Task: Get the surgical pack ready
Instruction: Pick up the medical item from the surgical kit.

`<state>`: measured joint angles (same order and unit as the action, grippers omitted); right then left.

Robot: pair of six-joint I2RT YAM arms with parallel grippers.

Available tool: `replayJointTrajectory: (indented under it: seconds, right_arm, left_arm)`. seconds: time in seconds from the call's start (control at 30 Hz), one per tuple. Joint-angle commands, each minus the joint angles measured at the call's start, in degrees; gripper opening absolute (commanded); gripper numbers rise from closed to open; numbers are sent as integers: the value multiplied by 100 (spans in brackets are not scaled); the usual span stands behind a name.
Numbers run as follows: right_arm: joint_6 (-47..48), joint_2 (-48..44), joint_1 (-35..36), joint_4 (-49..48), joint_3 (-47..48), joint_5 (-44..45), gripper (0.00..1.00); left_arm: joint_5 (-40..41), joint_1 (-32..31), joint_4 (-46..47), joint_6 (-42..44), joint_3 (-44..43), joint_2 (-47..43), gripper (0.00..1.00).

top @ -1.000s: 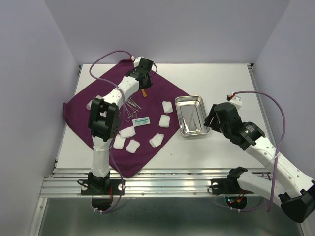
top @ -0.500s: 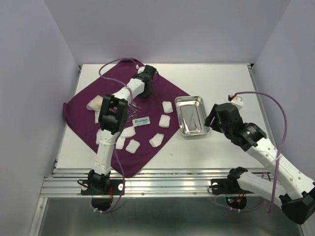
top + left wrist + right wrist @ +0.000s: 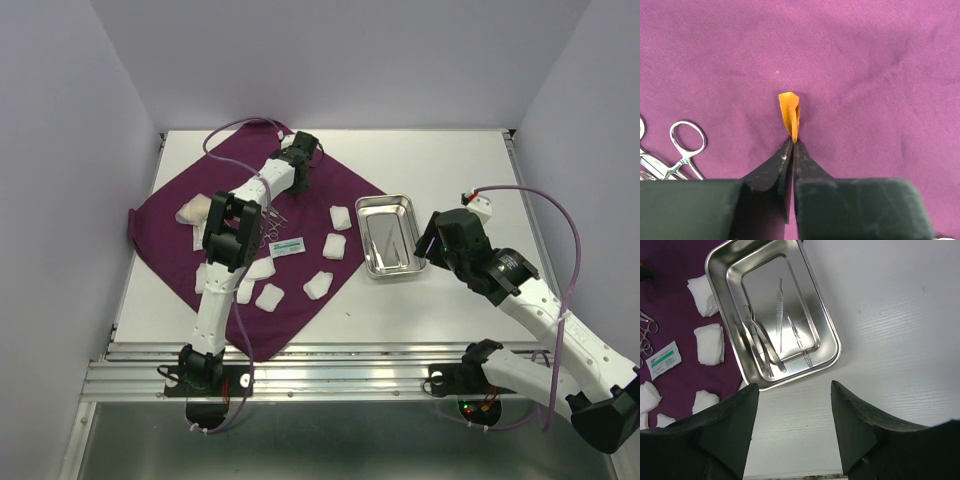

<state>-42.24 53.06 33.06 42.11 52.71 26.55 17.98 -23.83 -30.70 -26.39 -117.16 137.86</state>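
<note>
Orange strip (image 3: pixel 790 112), earlier lying on cloth (image 3: pixel 880 65), now pinched by left gripper (image 3: pixel 792 146); right gripper (image 3: pixel 793 386) stays spread.

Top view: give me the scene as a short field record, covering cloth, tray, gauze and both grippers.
cloth: purple, spread on table
tray: steel, by the cloth's right side, holds thin instruments
gauze: loose white pads scattered on cloth
ringed tools: on cloth, near left gripper
packet: white and green, on cloth
left gripper: shut on orange tab, over cloth
right gripper: open, empty, by tray's near end
</note>
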Motion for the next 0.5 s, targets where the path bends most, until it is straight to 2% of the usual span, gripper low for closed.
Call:
replayJointTrajectory:
  seconds: [0.0,0.17,0.47]
  right_arm:
    - [23,-15,25,-97,205,88,65]
    - [23,-24,25,-115,196,61,65]
    - [5,-59,25,-159,187,44,65]
  left_arm:
    - [74,54,-59,20,-158,-171,9]
    - [22,54,55,-50,123,-610,0]
    - [-251,-296,424,-243,1107,-1779,0]
